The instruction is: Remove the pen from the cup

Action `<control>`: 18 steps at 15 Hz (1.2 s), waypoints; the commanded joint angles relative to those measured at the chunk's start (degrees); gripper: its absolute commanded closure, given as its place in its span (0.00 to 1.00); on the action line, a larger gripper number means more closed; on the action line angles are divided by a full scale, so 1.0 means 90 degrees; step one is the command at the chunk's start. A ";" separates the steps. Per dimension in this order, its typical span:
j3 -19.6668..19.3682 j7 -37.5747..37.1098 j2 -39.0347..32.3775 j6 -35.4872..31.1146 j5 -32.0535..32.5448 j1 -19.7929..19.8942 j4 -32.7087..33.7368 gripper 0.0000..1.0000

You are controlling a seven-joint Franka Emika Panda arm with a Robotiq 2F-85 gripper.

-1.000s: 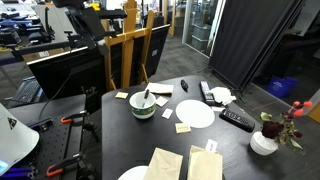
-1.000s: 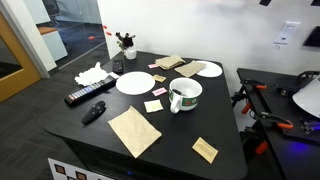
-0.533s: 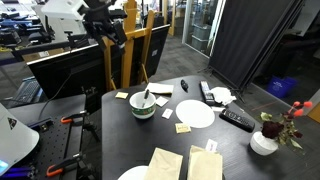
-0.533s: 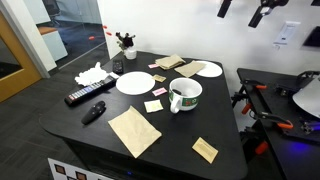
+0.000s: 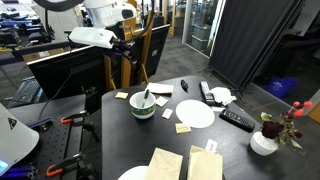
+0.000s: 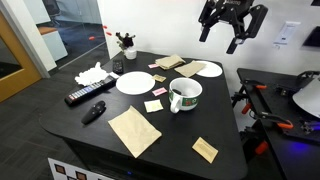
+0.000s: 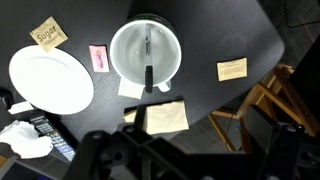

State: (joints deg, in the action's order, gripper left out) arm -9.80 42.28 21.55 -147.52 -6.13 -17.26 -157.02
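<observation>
The claw (image 6: 225, 35) hangs released, high above the cup (image 7: 115, 55), with open air all round. In the wrist view the pen (image 7: 147, 75) leans on the cup's 6 o'clock rim. A plate (image 7: 50, 80) lies at 9, a napkin (image 7: 165, 115) at 6, and the counter (image 7: 230, 30) edge lies beyond 3.

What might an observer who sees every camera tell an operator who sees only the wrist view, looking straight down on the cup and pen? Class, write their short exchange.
Operator: Is my gripper close to the cup?
Observer: No. In an exterior view the gripper hangs high above the cup, open and holding nothing.
Operator: Does the pen stick out above the rim?
Observer: Yes. In an exterior view the pen leans in the cup, with its upper end above the rim.
</observation>
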 commanded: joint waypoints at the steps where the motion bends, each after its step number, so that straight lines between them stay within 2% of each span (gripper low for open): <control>1: 0.0004 0.0486 -0.0636 -0.0437 -0.0415 0.0001 0.0125 0.00; 6: 0.0072 0.1083 -0.1282 -0.0974 -0.0908 0.0026 0.0150 0.00; 11: 0.0296 0.1995 -0.1846 -0.0798 -0.1562 0.0183 0.0290 0.00; 14: 0.0579 0.1783 -0.1749 -0.0791 -0.1405 0.0446 0.0146 0.00; 18: 0.0656 0.1776 -0.1874 -0.0793 -0.1394 0.0511 0.0211 0.00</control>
State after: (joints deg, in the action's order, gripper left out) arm -7.01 58.09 4.60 -154.89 -18.33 -15.68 -155.16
